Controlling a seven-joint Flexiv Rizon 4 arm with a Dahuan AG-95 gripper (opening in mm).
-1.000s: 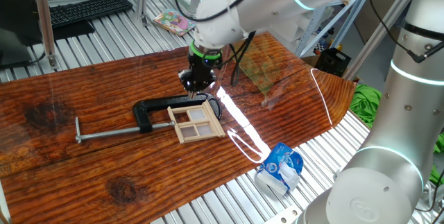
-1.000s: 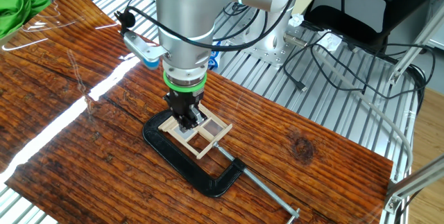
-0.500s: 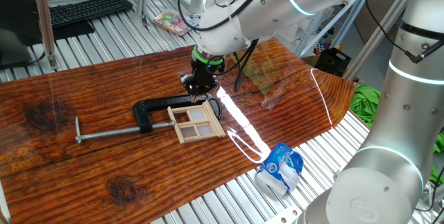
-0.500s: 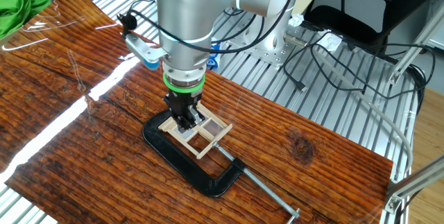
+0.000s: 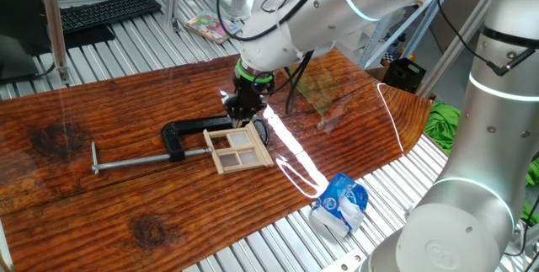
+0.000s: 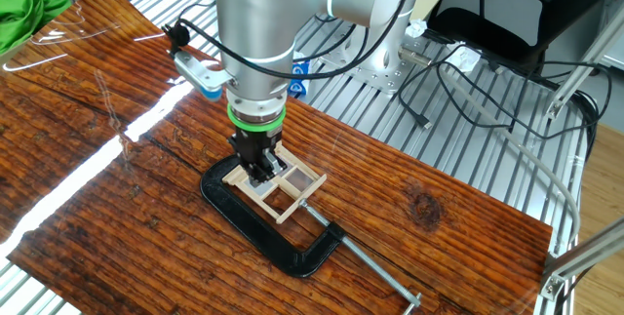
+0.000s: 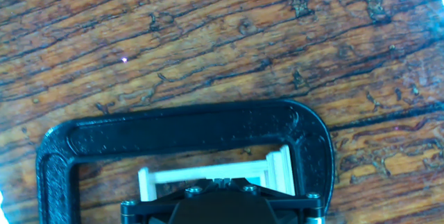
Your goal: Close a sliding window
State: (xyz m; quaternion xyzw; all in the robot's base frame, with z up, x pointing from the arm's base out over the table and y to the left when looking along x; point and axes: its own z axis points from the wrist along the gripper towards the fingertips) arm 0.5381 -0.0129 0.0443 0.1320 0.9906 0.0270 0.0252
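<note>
The sliding window (image 5: pixel 240 150) is a small light-wood frame with four panes, lying flat on the wooden table. It is held in the mouth of a black C-clamp (image 5: pixel 187 129). My gripper (image 5: pixel 245 109) points straight down at the window's far edge, next to the clamp's arm. In the other fixed view the gripper (image 6: pixel 259 169) has its fingers together, with the tips down on the window (image 6: pixel 288 190). The hand view shows the window's pale bars (image 7: pixel 208 175) inside the clamp's curve (image 7: pixel 180 130), and the fingertips (image 7: pixel 219 182) meet at the bottom edge. I cannot tell which sash slides.
The clamp's long screw rod (image 5: pixel 135 162) reaches left across the table. A crumpled blue and white bag (image 5: pixel 341 203) lies off the table's front edge. A clear sheet (image 5: pixel 324 78) lies at the far right, with green cloth (image 5: pixel 442 125) beyond it. A keyboard (image 5: pixel 105 11) is at the back left.
In one fixed view my gripper has shifted slightly down at the window's far edge. The window frame and clamp have not visibly moved.
</note>
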